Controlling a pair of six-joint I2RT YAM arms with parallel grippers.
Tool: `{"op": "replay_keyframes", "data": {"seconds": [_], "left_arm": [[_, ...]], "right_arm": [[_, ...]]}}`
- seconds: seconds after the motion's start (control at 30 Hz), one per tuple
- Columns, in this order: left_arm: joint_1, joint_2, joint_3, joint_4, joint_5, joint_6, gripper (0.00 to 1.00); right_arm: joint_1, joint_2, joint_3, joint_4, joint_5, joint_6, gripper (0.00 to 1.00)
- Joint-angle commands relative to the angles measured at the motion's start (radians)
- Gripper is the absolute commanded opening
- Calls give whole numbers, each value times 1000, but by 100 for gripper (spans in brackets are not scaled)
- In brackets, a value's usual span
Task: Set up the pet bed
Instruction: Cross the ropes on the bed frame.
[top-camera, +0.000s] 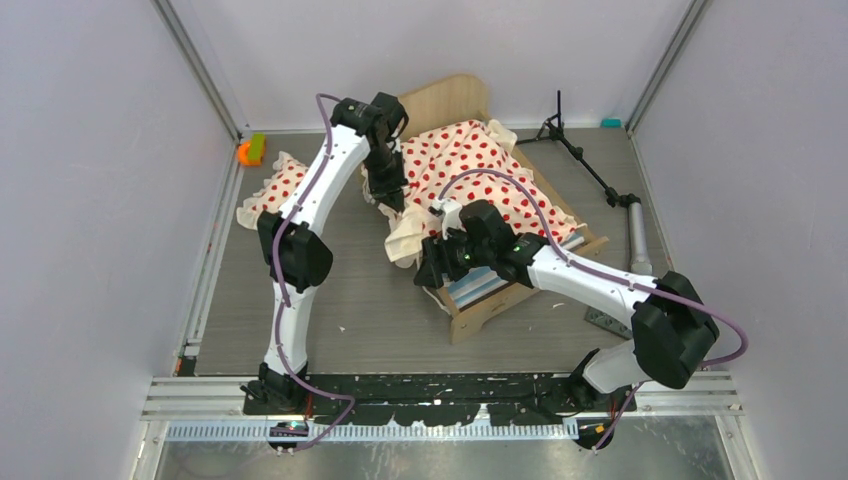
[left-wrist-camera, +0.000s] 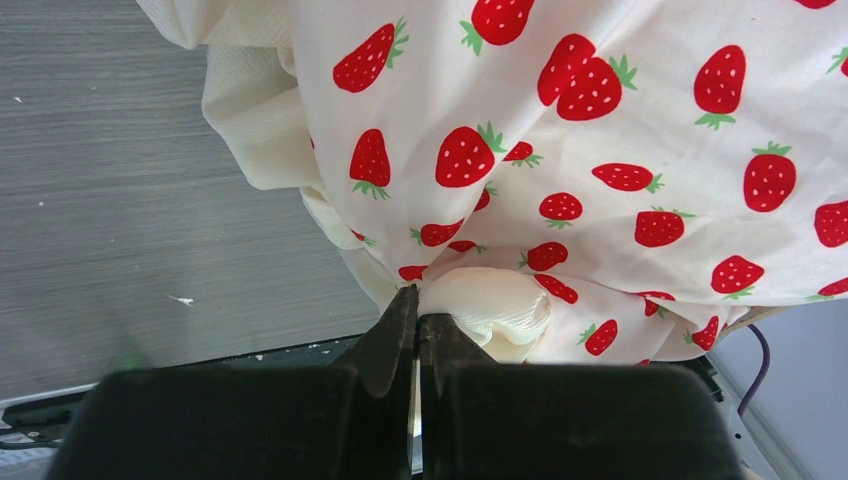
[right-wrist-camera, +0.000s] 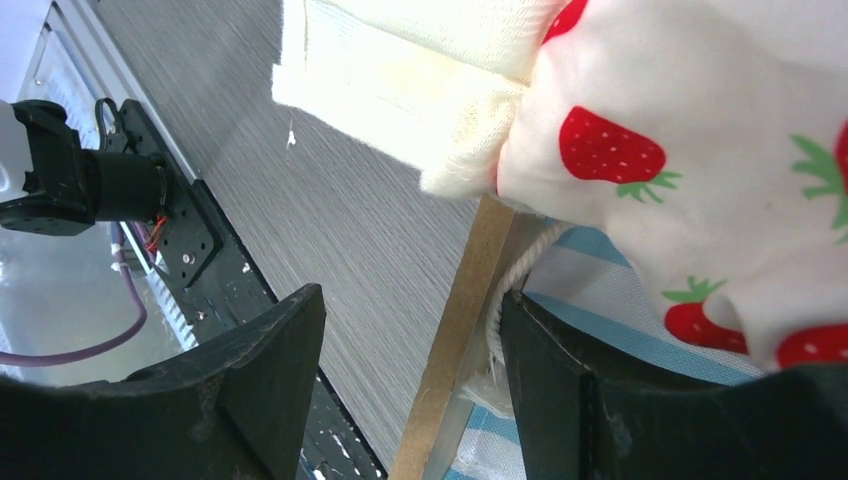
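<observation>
The pet bed (top-camera: 488, 306) is a light-wood frame in mid-table with a rounded headboard at the back. A cream, red strawberry-print blanket (top-camera: 480, 165) with a ruffled edge is spread over it. My left gripper (top-camera: 393, 207) is shut on the blanket's cream ruffle (left-wrist-camera: 490, 305) at the bed's left side, and the cloth (left-wrist-camera: 600, 150) hangs from it. My right gripper (top-camera: 428, 268) is open at the foot corner. It straddles the wooden board (right-wrist-camera: 455, 340), with one finger (right-wrist-camera: 560, 370) inside against the blue-white striped mattress (right-wrist-camera: 610, 300).
A strawberry-print pillow (top-camera: 275, 190) lies on the table left of the bed. Near the back-left wall sits an orange and green object (top-camera: 250, 150). A black tripod stand (top-camera: 580, 155) and a grey cylinder (top-camera: 637, 238) lie to the right of the bed.
</observation>
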Motion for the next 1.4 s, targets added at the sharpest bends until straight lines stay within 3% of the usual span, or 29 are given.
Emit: {"op": "replay_keyframes", "data": {"seconds": [0.0,0.53,0.7,0.87,1.0,1.37], "left_arm": [[9,-10,-5,-111,-7,11,0],[9,-8,-4,-114,-12,17,0],[9,-7,-3,-114,-13,18,0],[9,-11,-5,-117,-18,19,0],[10,-11,-5,-117,-17,21,0],[11,-14,-3,-111,-17,21,0]], "right_arm": [[20,-14,15,64,-100,24,68],[28,104,35,45,-127,54,69],[37,129,51,-12,-67,38,71],[43,157,102,-165,88,-18,76],[43,137,108,-185,176,-29,77],[27,51,199,-191,162,-40,78]]}}
